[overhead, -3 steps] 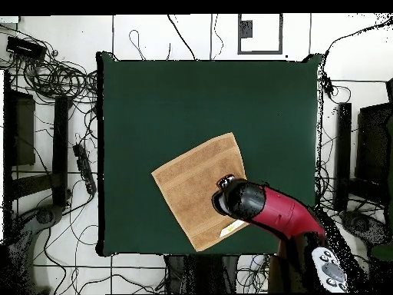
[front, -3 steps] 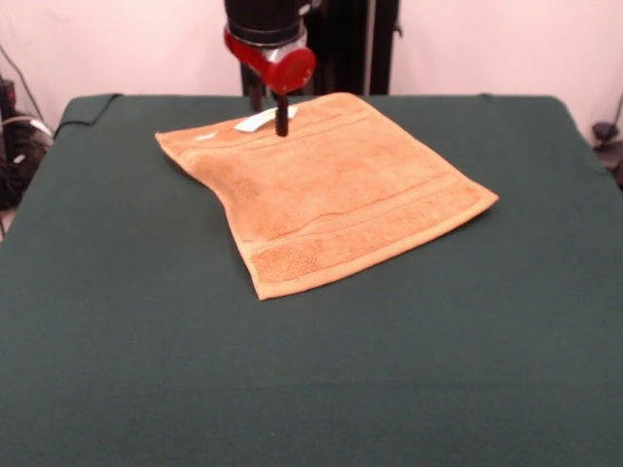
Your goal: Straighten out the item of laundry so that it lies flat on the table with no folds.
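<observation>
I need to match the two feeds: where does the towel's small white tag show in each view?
Front view: the white tag lies at the towel's far edge, upper centre-left, just left of the gripper.
Overhead view: the tag peeks out at the towel's lower-right edge, just below the red arm.
Shared landmark: the gripper, hovering over the towel beside the tag.

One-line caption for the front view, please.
Sawyer gripper hovers at the far edge of an orange-tan terry towel, beside its white tag, on the dark green table.
</observation>
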{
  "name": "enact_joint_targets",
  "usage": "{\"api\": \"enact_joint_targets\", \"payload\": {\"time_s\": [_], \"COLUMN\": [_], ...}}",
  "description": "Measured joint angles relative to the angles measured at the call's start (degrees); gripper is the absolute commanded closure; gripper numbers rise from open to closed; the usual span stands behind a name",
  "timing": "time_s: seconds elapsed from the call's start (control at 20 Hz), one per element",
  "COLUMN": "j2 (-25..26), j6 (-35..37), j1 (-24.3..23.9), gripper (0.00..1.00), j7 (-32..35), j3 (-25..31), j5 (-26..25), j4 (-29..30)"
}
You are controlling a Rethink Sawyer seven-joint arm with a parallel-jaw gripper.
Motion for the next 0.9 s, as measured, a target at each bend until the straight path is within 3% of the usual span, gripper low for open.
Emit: {"api": "enact_joint_targets", "payload": {"time_s": [0.9], "j2": [2.26], "j6": [0.01], "j1": [-0.66], "gripper": [0.00], "j7": [0.00], "j3": [0.00], "j5": [-0.01], "j4": [-6.68]}}
